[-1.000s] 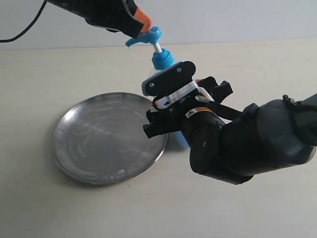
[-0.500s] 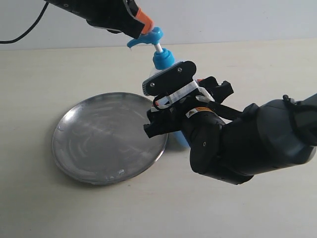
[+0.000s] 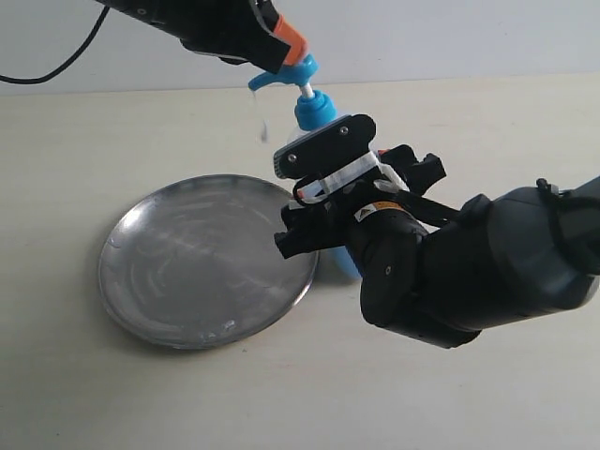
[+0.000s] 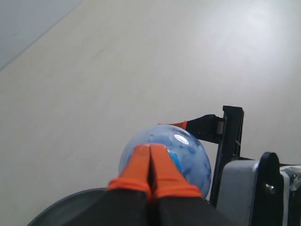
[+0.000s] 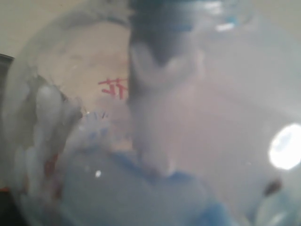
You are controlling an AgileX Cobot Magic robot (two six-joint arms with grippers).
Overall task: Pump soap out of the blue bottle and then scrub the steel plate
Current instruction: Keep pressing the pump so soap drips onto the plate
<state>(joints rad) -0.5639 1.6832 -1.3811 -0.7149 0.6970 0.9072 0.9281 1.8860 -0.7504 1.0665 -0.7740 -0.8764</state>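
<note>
- Ends in a black left tool with two bright orange tips.
- Trails a thin black cable from the left arm.
- Shows a flat black finger plate, grey-edged with two silver screws, on the right tool.
- Wears white ties and a small orange-and-white label.
- Swells into a rounded, matte black casing on the right arm.

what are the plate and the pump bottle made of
Steel plate: looks like bare metal, probably steel; dull grey with a streaky sheen.
Blue bottle: likely clear plastic; the right wrist view sees through its wall to the pale blue soap.
Pump head: opaque smooth blue, probably moulded plastic.
</note>
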